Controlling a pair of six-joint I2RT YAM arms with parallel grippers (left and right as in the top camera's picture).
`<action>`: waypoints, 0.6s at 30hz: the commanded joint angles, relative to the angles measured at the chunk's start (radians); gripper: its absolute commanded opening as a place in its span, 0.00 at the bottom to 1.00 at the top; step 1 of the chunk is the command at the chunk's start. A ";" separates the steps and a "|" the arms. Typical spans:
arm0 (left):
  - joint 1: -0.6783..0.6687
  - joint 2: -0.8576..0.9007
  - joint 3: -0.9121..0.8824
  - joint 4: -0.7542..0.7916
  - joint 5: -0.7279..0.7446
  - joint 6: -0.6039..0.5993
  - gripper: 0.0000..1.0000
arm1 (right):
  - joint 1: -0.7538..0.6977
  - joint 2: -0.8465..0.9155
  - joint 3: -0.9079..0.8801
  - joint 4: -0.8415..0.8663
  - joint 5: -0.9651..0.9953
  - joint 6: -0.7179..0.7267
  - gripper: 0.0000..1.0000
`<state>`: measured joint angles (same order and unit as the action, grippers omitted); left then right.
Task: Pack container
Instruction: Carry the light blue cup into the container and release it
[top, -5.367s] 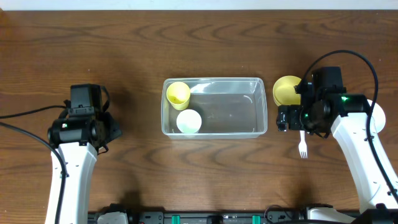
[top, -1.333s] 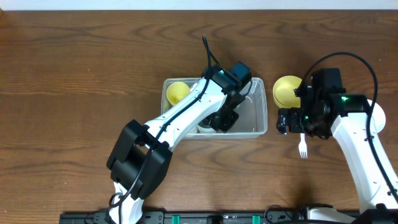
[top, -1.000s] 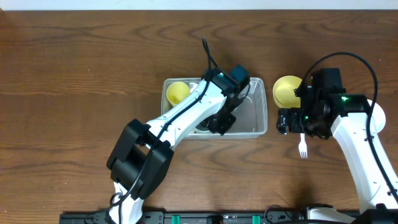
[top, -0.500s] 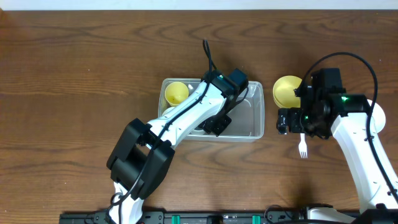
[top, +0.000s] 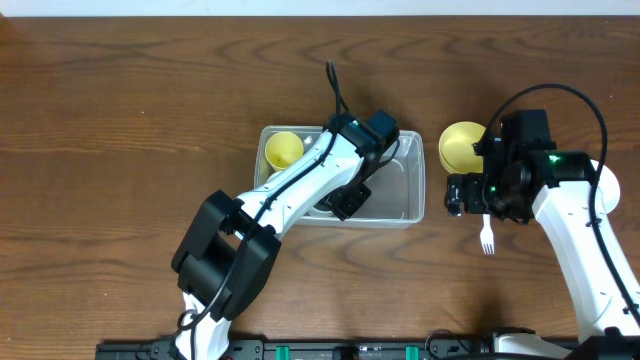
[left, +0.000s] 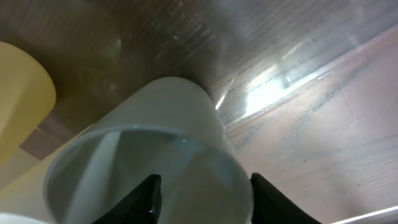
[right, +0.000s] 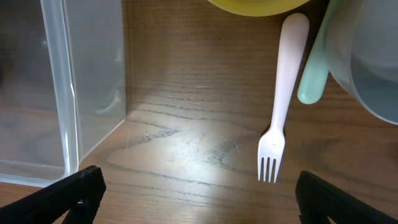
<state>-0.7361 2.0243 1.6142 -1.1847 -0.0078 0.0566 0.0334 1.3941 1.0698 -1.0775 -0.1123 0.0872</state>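
Fork (right: 280, 93), yellow bowl (right: 249, 6) beside container (right: 62, 81)

Overhead view: even, moderately bright light from above. The table (top: 120, 100) grain is sharp across the frame, with soft, short shadows under both arms and no strong glare.

Left wrist view: dim and very close. The white cup (left: 155, 143) is out of focus, and a blown-out glare patch sits on the clear container (left: 273, 93).

Right wrist view: a bright pool falls on the table centre, dimming toward the edges. The fork (right: 280, 112) is sharp. Jaws of the right gripper (right: 199, 183), at the lower corners, are dark and blurred.
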 joint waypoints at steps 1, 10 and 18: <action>0.002 -0.003 -0.004 -0.003 -0.011 0.003 0.47 | 0.013 -0.001 0.014 0.000 0.004 0.009 0.99; 0.002 -0.003 -0.004 -0.011 -0.011 -0.007 0.47 | 0.013 -0.001 0.014 0.000 0.004 0.009 0.99; 0.000 -0.046 0.002 -0.019 -0.011 -0.009 0.47 | 0.013 -0.001 0.014 0.000 0.004 0.009 0.99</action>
<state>-0.7361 2.0212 1.6142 -1.1969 -0.0078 0.0525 0.0334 1.3941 1.0698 -1.0771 -0.1123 0.0872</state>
